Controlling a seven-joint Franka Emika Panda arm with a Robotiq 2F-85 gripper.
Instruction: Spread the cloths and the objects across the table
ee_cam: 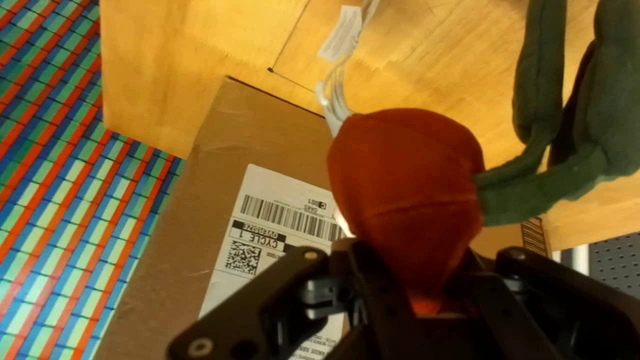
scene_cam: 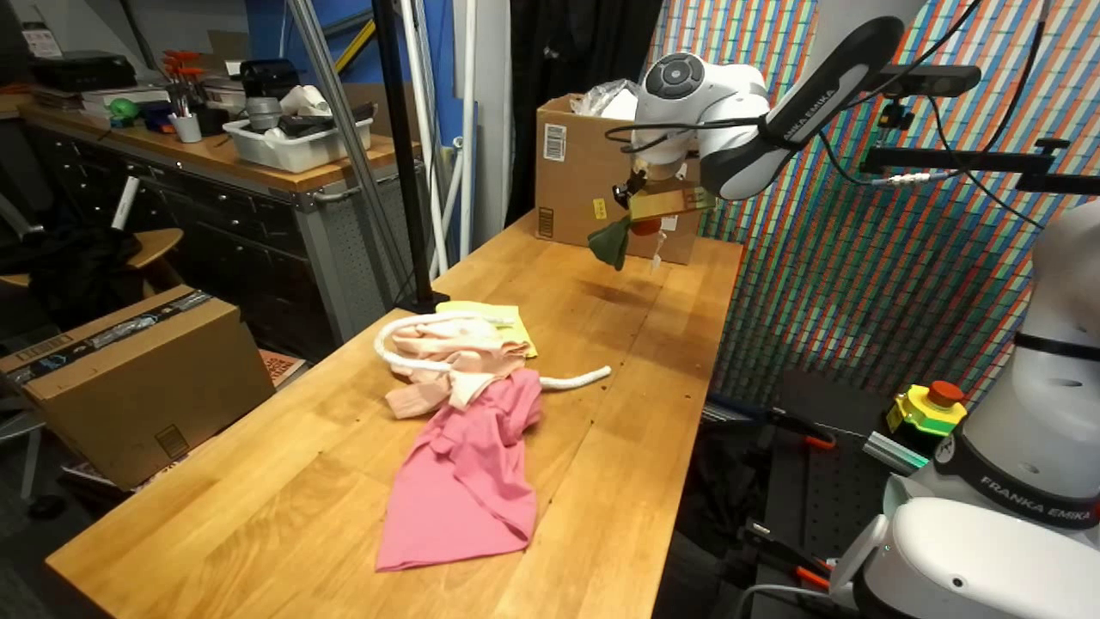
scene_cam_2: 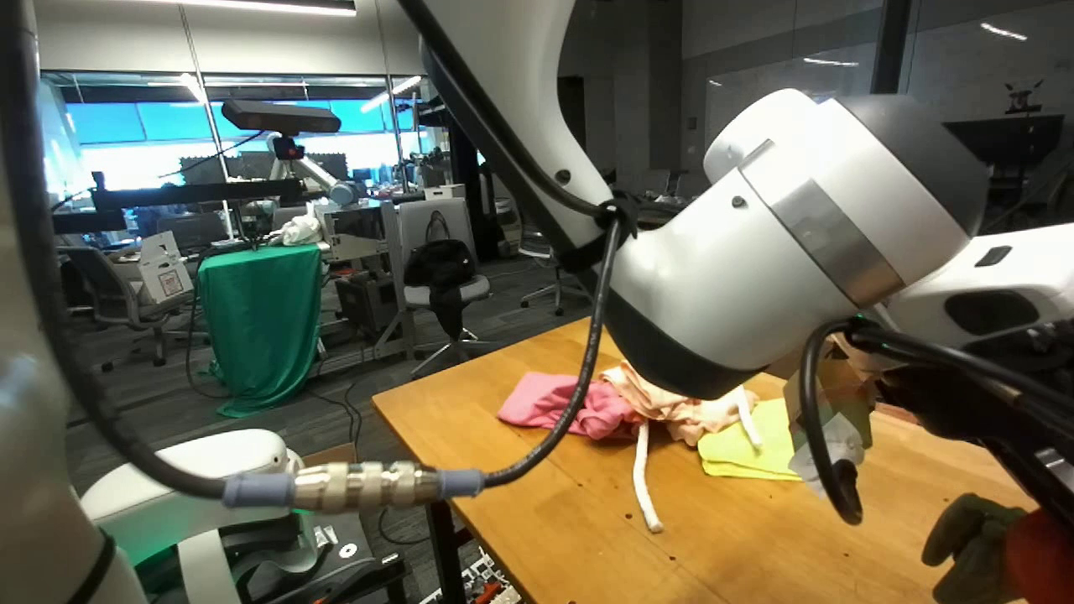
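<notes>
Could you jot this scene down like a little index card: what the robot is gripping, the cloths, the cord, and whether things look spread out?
Gripper: closed on a red and green plush item, held above the table
Pink cloth: partly crumpled, touching the peach cloth
Yellow cloth: against the peach cloth
White cord: curled over the peach cloth, one end on the table
Also on table: brown cardboard box
Spread out: not yet; pink, peach and yellow lie bunched together

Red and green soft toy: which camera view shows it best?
The wrist view: it shows the red body close up, pinched in the gripper, with green parts running off the frame's edge. The exterior views show the toy small and distant, or the toy cut off at the lower right corner.
</notes>
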